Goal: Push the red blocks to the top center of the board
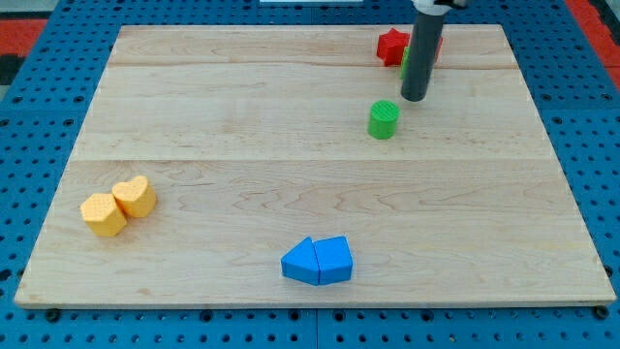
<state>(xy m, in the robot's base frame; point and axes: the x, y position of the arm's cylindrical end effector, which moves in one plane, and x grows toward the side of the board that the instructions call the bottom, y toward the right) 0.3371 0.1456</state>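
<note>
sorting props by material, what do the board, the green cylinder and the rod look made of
Board: pale wood, matte, with visible grain and plank seams. Green cylinder: likely plastic, solid uniform colour. My tip ends a dark smooth rod, metal or plastic; cannot tell.

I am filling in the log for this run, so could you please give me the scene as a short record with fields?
board: wooden board on a blue pegboard
my tip: near the view's top right, just above and right of the green cylinder, apart from it
red blocks: one red block left of the rod; a red edge shows right of it, shape unclear
hidden: a green sliver behind the rod, shape unclear
yellow blocks: two, touching, at the view's left
blue blocks: two, touching, at the view's bottom centre
</note>
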